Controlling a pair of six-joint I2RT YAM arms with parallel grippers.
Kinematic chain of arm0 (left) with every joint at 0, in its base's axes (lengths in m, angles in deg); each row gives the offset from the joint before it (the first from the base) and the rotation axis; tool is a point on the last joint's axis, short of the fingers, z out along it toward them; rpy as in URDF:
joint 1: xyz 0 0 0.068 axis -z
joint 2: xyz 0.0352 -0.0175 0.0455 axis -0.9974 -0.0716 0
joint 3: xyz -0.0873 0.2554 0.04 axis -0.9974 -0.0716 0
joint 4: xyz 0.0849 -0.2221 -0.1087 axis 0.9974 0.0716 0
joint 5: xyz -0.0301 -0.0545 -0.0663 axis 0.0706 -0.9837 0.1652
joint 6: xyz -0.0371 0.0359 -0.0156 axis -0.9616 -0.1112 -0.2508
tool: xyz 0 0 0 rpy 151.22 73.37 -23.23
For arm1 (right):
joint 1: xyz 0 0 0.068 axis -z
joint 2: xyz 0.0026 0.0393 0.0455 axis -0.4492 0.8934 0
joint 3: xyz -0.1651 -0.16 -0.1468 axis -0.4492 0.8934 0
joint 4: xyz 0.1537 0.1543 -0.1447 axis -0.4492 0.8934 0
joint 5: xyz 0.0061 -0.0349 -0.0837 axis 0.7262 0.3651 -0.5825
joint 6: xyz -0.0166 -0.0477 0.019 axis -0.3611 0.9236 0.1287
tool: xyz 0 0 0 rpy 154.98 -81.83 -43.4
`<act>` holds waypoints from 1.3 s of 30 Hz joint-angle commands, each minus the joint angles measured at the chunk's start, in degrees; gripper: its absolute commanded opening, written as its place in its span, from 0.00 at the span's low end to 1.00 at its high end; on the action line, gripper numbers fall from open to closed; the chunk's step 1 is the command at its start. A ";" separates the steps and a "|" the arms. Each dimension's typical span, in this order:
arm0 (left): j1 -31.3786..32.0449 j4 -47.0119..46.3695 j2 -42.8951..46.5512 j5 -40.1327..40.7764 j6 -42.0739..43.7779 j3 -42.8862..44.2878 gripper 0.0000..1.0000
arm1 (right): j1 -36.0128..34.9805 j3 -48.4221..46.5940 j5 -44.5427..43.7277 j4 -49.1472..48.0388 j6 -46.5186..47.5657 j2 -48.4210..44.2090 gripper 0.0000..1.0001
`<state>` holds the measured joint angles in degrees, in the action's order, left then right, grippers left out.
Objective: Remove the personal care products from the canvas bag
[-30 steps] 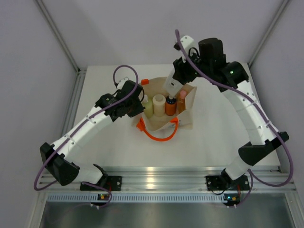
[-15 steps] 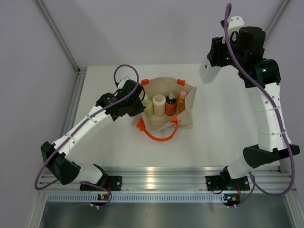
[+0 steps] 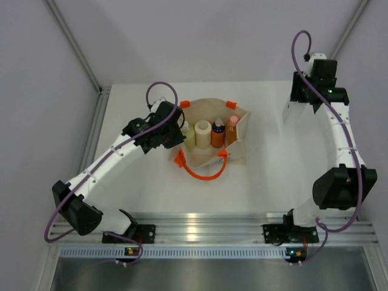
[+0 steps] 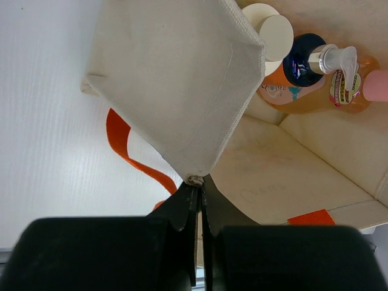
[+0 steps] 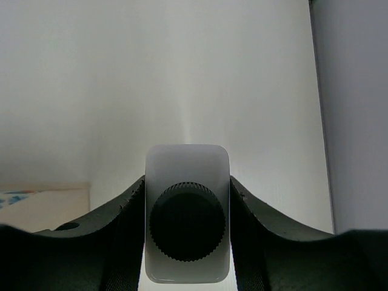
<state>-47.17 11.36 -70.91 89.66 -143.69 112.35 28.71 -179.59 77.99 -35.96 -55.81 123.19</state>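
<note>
The left gripper (image 4: 195,183) is clenched on a top corner of the canvas bag (image 4: 176,91), a pinch of beige cloth caught right at its fingertips. From above, those fingers are hidden under the wrist and its purple cable. Beyond the pinched corner and to its right, the bag's mouth lies open. Its raised side wall blocks part of the wrist view, so only three bottles show there and the amber one's pink cap is cut off at the frame edge. The overhead view gives the full count of four bottles standing in a row inside: a pale yellow-green bottle (image 3: 189,137) nearest the left gripper, then a cream cylinder (image 3: 203,133), an orange bottle (image 3: 218,136) with a dark cap, and a slim amber bottle (image 3: 232,130) farthest from it. One orange handle (image 3: 203,174) loops out on the table (image 3: 273,182); of the second, only two short orange ends show at the bag's far rim. The right gripper (image 5: 187,189), well apart from the bag, grasps the fifth item, a white bottle (image 5: 187,162), between its two fingers with the ribbed dark cap facing the wrist camera. The cap hides the bottle's lower end, so whether it touches the table cannot be told. Only a corner of the bag shows down and left of this gripper.
</note>
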 commanded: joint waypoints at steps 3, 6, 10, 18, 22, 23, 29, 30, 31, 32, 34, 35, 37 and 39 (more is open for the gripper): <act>-0.05 1.23 0.60 -2.35 0.40 1.12 0.00 | 1.32 9.37 2.54 -24.26 -0.99 -1.43 0.00; -0.05 1.23 0.43 -2.44 0.92 1.65 0.00 | 1.23 15.88 2.54 -30.67 -3.26 -1.25 0.00; -0.05 1.23 0.07 -2.88 1.10 1.83 0.00 | 0.97 25.21 4.39 -40.34 -6.35 -2.83 0.00; -0.05 1.23 -0.46 -3.58 1.01 1.39 0.00 | -1.58 28.66 3.16 -42.21 -3.72 0.24 0.00; -0.05 1.23 -0.37 -3.76 0.66 1.21 0.00 | -1.58 27.08 0.17 -38.08 -3.01 1.21 0.21; -0.05 1.23 -0.28 -3.85 0.58 1.13 0.00 | -1.58 26.64 0.17 -37.55 -2.93 1.30 0.29; -0.05 1.23 0.25 -3.85 0.31 0.60 0.00 | -1.58 24.36 1.14 -34.47 -2.22 0.25 0.57; -0.05 1.23 0.34 -4.02 0.22 0.42 0.00 | -1.58 23.74 1.40 -33.25 -2.40 0.16 0.65; -0.05 1.15 0.34 -4.11 0.14 0.33 0.00 | -1.58 22.95 1.58 -32.45 -2.57 0.07 0.68; -0.05 1.15 0.42 -4.20 0.05 0.07 0.00 | -1.58 21.20 1.58 -31.49 -2.57 -0.37 0.71; -0.05 1.15 0.51 -4.37 0.05 -0.10 0.00 | -3.15 18.91 1.75 -29.03 -2.22 -1.07 0.81; -0.05 0.97 0.69 -4.46 0.05 -0.11 0.00 | -3.77 18.03 1.58 -28.06 -2.13 -1.77 0.84; -0.05 0.80 0.95 -4.64 0.05 -0.11 0.00 | -5.26 16.27 1.23 -24.65 -2.13 -2.65 0.84; -0.05 0.53 1.21 -4.64 -0.13 -0.11 0.00 | -7.46 14.25 1.23 -22.26 -2.13 -4.67 0.82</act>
<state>-47.46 11.84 -70.93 88.35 -142.66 112.85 25.00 -160.97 78.95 -63.52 -58.54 123.19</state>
